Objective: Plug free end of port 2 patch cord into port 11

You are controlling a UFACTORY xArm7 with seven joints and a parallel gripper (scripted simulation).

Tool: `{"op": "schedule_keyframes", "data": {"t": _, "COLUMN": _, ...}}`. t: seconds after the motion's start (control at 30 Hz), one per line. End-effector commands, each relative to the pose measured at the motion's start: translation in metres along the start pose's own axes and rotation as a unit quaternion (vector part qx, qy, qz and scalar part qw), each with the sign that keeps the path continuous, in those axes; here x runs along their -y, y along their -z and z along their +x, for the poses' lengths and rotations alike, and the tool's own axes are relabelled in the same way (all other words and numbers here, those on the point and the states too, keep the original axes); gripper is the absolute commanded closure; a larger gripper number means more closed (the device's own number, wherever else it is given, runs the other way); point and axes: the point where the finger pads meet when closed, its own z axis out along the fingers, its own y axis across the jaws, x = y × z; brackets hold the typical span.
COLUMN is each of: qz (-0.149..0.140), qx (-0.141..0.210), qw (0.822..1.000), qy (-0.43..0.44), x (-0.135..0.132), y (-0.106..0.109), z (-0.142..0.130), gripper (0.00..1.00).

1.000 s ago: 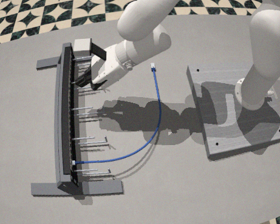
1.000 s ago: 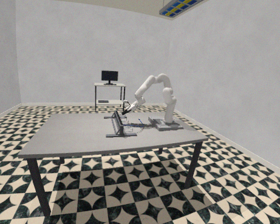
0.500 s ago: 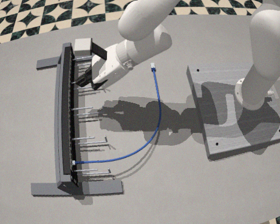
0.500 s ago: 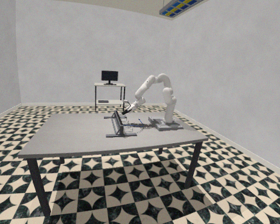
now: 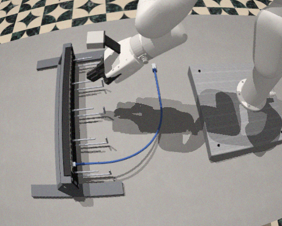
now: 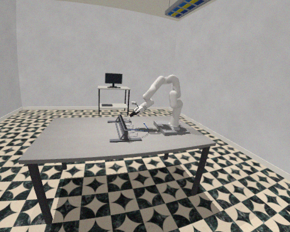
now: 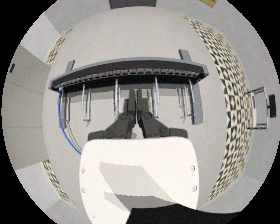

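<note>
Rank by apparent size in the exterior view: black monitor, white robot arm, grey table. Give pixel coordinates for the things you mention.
1. Grey rectangular table (image 6: 84, 141)
2. White jointed robot arm (image 6: 176, 110) (image 5: 170, 12)
3. Black flat monitor (image 6: 113, 78)

Top: above table, steep down. Exterior: far off, whole table. Wrist: behind claw (image 7: 136, 96), facing rack (image 5: 60, 113) (image 6: 121, 130) (image 7: 130, 67); all share rack.

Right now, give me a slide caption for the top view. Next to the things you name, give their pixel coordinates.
Closed end effector (image 5: 98, 76) beside the rack (image 5: 61, 113), the blue patch cord's free end (image 5: 154, 67) lying unplugged.
</note>
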Motion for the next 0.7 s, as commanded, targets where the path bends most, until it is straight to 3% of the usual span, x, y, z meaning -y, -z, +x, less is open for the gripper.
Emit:
{"op": "schedule_keyframes", "data": {"t": 0.0, "qz": 0.006, "qx": -0.007, "qw": 1.0, "qy": -0.001, "x": 0.0, "y": 0.031, "z": 0.004, "gripper": 1.0}}
{"op": "schedule_keyframes", "data": {"t": 0.67, "qz": 0.006, "qx": -0.007, "qw": 1.0, "qy": -0.001, "x": 0.0, "y": 0.069, "z": 0.003, "gripper": 1.0}}
